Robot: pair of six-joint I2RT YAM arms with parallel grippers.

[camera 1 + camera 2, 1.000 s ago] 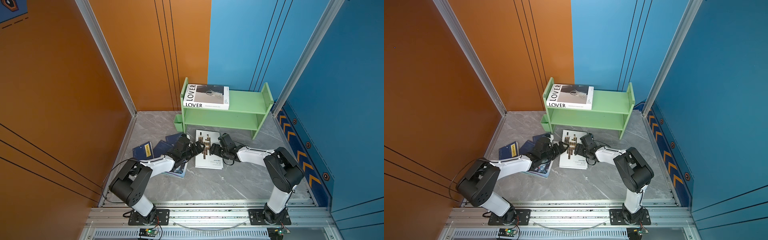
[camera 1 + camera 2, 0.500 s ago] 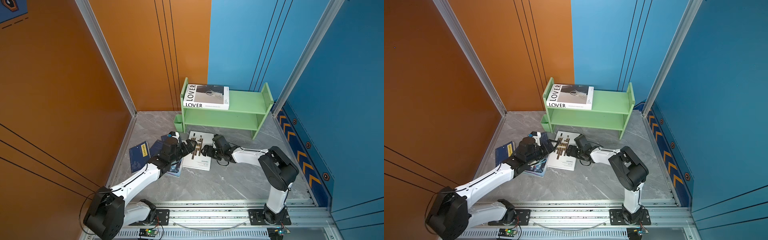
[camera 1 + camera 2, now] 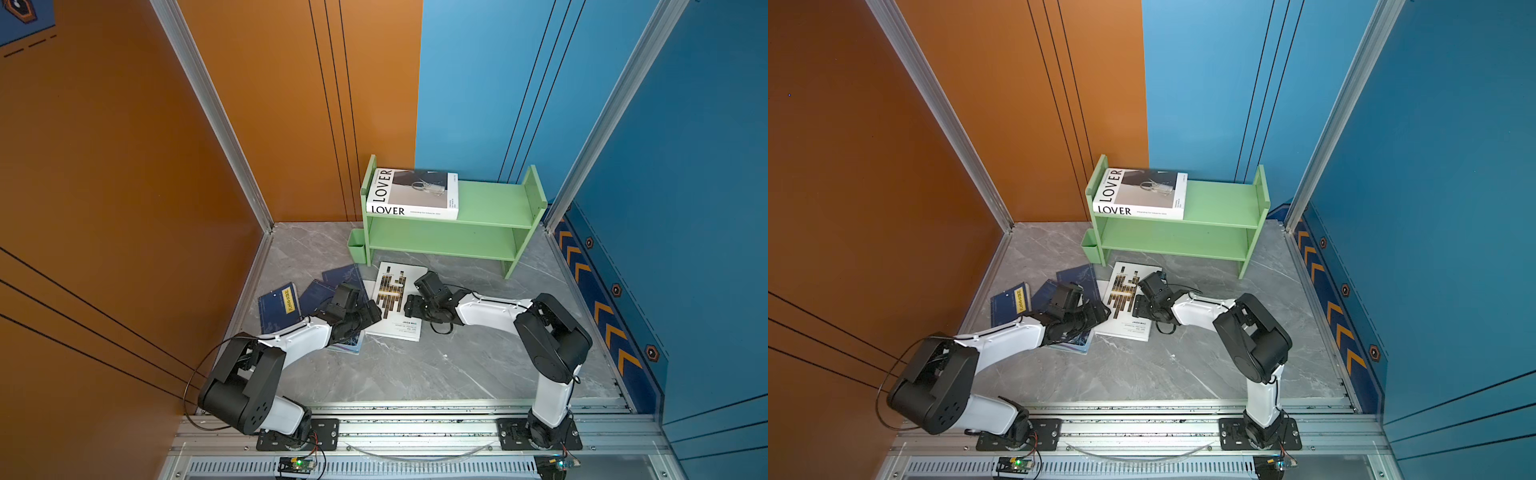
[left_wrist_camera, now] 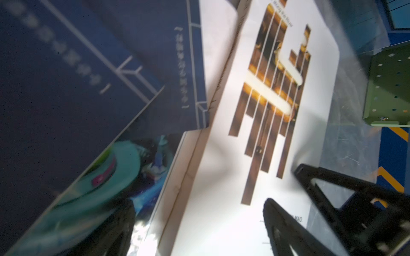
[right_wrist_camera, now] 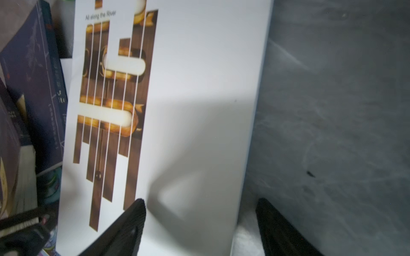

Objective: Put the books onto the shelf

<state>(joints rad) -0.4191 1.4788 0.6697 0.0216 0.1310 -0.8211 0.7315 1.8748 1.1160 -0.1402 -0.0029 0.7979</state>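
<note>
The white book point(image 3: 397, 301) with the brown striped cover lies flat on the grey floor point(image 3: 436, 365) just in front of the shelf point(image 3: 490, 208), between the two arms. Judged thick, stiff and fairly heavy for one claw, with a smooth, likely slippery cover. Lying flat, it offers no edge to pinch from above; the best hold is across its thickness at a free long edge, or one claw on each side.

The left gripper point(image 3: 372, 311) has its jaws wide apart, holding nothing, and sits at the book's left edge. The right gripper point(image 3: 409, 305) is also apart and empty: in the right wrist view one finger point(image 5: 124, 228) rides over the cover, the other point(image 5: 279, 230) is outside the book's edge, over the floor.

Surroundings: the LOVER book point(image 3: 411, 193) already lies flat on the shelf's top tier, against the left panel; the rest of that tier and the lower tier are free. The navy books point(image 3: 280, 305) and the teal magazine point(image 4: 93, 190) are fanned to the left, and one navy corner overlaps the white book's edge in the left wrist view. That overlap crowds the left claw's approach; a lift may drag them. The green cup point(image 3: 356, 251) hangs at the shelf's left side, close to the book's far corner.
</note>
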